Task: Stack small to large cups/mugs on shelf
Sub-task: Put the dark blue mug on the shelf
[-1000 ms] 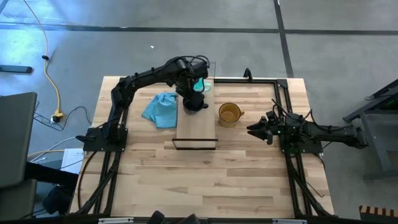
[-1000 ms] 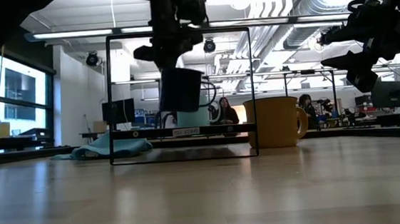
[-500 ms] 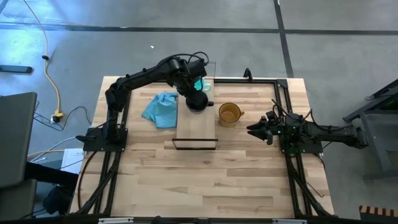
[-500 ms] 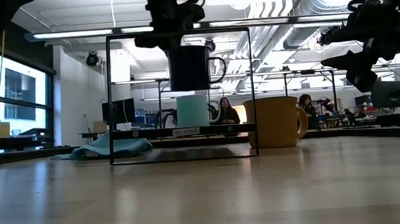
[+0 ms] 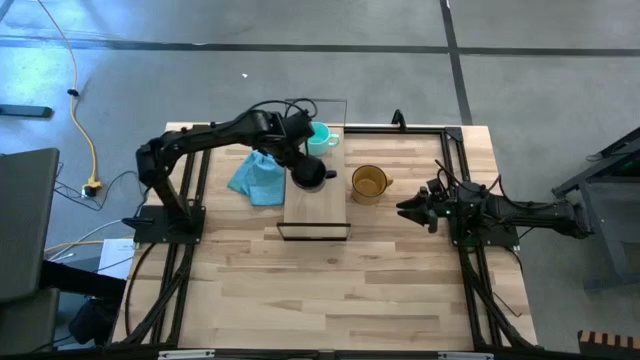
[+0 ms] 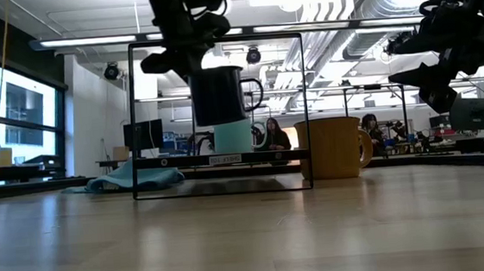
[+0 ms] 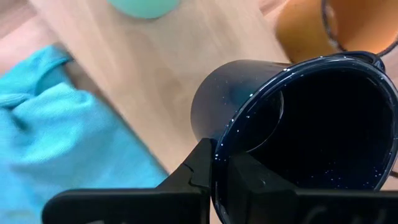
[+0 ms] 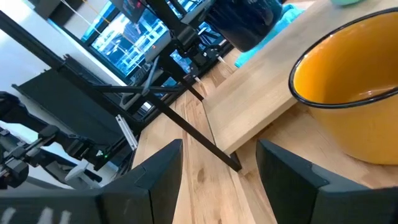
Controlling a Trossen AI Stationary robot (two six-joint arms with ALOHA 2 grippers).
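Observation:
My left gripper point(image 5: 297, 160) is shut on the black mug point(image 5: 309, 174) and holds it in the air over the light-wood shelf plank point(image 5: 316, 208). In the low view the black mug point(image 6: 217, 96) hangs above the shelf point(image 6: 222, 159), in front of the teal mug point(image 6: 233, 136). The teal mug point(image 5: 321, 137) stands on its base at the shelf's far end. The amber mug point(image 5: 369, 183) stands on the table just right of the shelf. My right gripper point(image 5: 412, 210) waits open, right of the amber mug point(image 8: 348, 93). My left gripper point(image 7: 217, 174) pinches the black mug's rim point(image 7: 219, 146) on the side away from the handle, one finger inside the mug and one outside its wall. The fingers come from above. The mug is lifted clear of the shelf, hanging below the fingers and slightly tilted, handle point(image 6: 254, 91) toward the right.
A light blue cloth point(image 5: 258, 175) lies on the table left of the shelf. Thin black wire frames point(image 6: 213, 41) rise at the shelf's ends. Black rails point(image 5: 455, 160) run along the table's right side. People sit in the room beyond the table point(image 6: 274, 135).
My left gripper has carried the black mug up from a tilted pose to nearly upright, then a little down again and toward the table's near-left, staying above the shelf. The left arm has swung outward to the left. The right arm has kept still.

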